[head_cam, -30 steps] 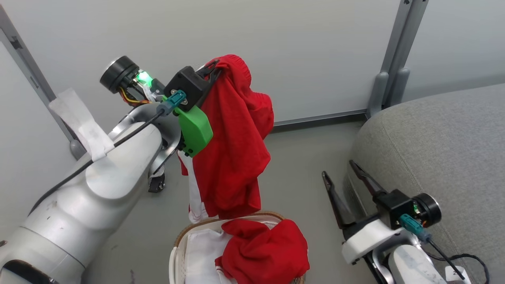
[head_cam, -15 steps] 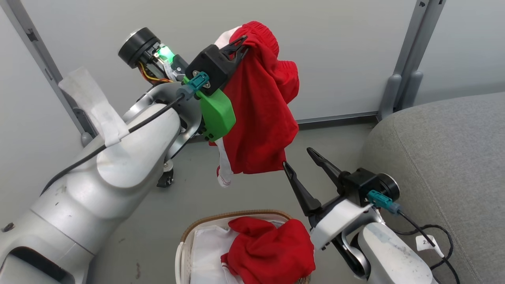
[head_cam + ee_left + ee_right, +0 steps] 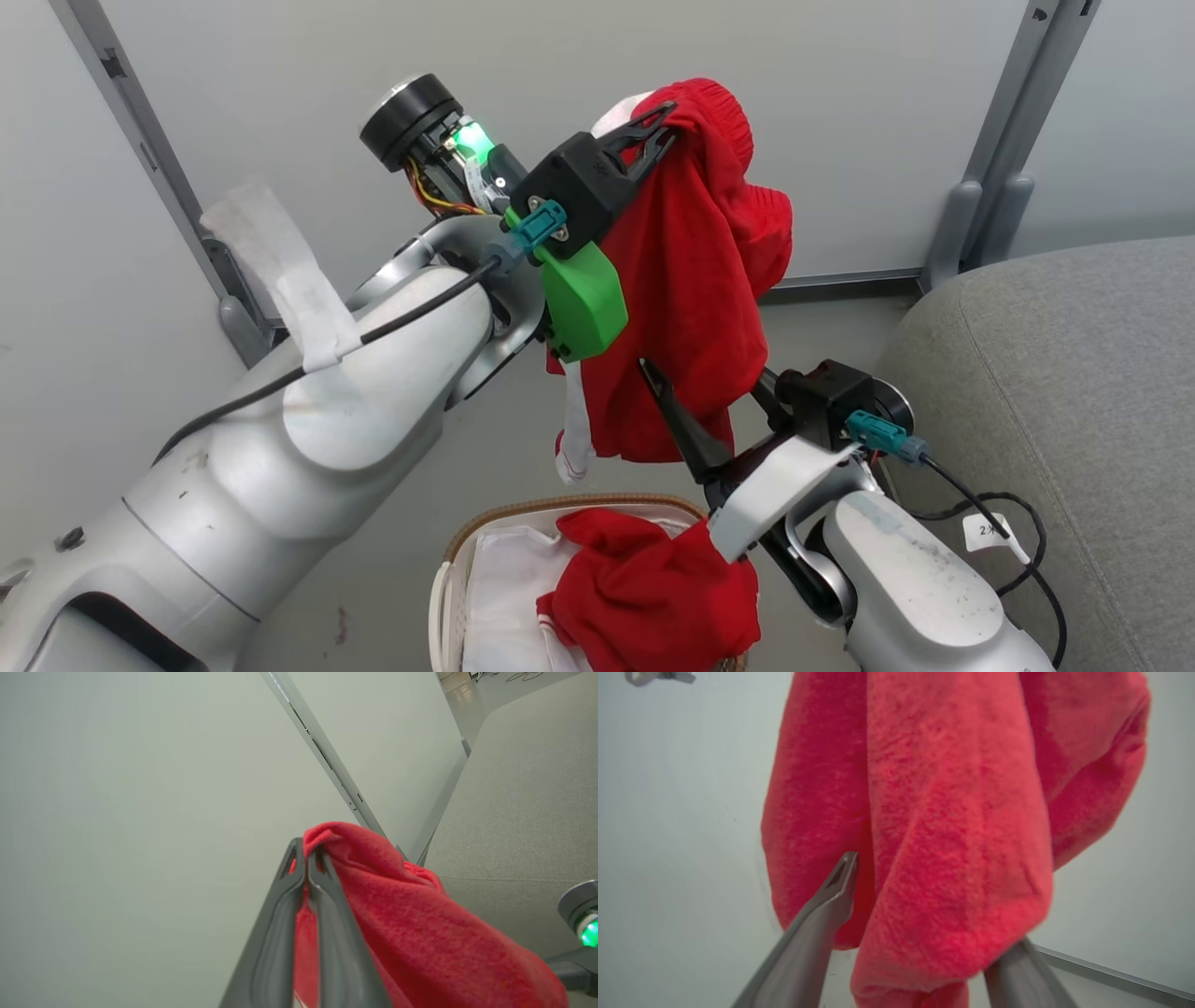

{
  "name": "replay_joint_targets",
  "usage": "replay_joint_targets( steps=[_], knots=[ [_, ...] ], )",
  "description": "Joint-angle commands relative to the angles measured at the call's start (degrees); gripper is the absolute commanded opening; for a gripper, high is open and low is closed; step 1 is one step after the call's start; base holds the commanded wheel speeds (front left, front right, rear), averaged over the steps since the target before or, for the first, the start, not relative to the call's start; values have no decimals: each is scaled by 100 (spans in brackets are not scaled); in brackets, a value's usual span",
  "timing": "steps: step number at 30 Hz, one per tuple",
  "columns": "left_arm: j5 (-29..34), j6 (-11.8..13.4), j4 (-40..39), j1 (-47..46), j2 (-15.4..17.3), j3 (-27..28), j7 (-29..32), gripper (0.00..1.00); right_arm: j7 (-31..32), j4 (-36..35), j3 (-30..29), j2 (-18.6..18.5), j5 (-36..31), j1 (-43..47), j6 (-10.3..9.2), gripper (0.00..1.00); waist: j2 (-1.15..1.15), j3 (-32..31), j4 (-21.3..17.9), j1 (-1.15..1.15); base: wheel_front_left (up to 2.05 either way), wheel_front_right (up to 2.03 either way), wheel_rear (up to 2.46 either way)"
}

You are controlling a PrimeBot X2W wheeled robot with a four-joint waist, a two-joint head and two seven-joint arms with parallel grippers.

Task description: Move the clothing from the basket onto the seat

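Note:
My left gripper (image 3: 665, 119) is held high and is shut on the ribbed top edge of a red piece of clothing (image 3: 691, 280), which hangs free above the basket (image 3: 464, 546). The left wrist view shows its fingers (image 3: 322, 896) pinched on the red fabric (image 3: 402, 919). My right gripper (image 3: 714, 397) stands open, and its fingers straddle the garment's lower part. In the right wrist view the cloth (image 3: 952, 812) drapes between the fingers (image 3: 831, 896). A second red garment (image 3: 644, 597) lies in the basket on the white liner (image 3: 504, 583). The grey seat (image 3: 1074, 373) is at the right.
A pale partition wall with grey metal posts (image 3: 990, 215) stands behind. Grey floor (image 3: 822, 317) lies between basket and seat. A black cable with a tag (image 3: 990, 532) trails from my right wrist over the seat's edge.
The left gripper has lifted the red garment clear of the basket and carried it right. The right gripper rose up and left from beside the seat to the hanging hem, still open. The camera shifted too.

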Motion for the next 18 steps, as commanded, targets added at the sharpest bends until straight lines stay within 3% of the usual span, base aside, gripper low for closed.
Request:
replay_joint_targets(
  steps=[1, 2, 4, 6, 7, 14, 17, 18],
  knots=[
    [-68, 39, -56, 118, 9, -4, 14, 0, -27, 30, -7, -24, 9, -94, -4, 82, 0, -9, 17, 0, 0, 0, 0],
    [-109, 51, -103, 153, 20, -1, 29, 0, -28, 50, -27, -24, -10, -107, -4, 47, 0, -12, 24, 0, 0, 0, 0],
    [-130, 76, -169, 226, 55, 9, 31, 0, -27, 72, -35, -22, -65, -148, -4, 20, 0, -16, 28, 0, 0, 0, 0],
    [-222, 113, -198, 347, 79, 52, -26, 0, -27, 47, -66, -25, -108, -178, -4, 4, 0, -18, 19, 0, 0, 0, 0],
    [-292, 115, -195, 420, 86, 78, -47, 0, -28, 26, -88, -24, -132, -178, -4, 0, 0, -18, 12, 0, 0, 0, 0],
    [-584, 315, 66, 991, 199, 249, -424, 0, -27, -145, -262, -24, -324, -28, -4, 0, 0, 12, -80, 0, 0, 0, 0],
    [-740, 401, 266, 1268, 153, 348, -665, 45, -28, -211, -397, -24, -417, 13, -4, 0, 0, 31, -116, 0, 0, 0, 0],
    [-751, 429, 345, 1361, 146, 356, -747, 86, -28, -228, -446, -24, -454, 40, -4, 0, 0, 36, -126, 0, 0, 0, 0]
  ],
)
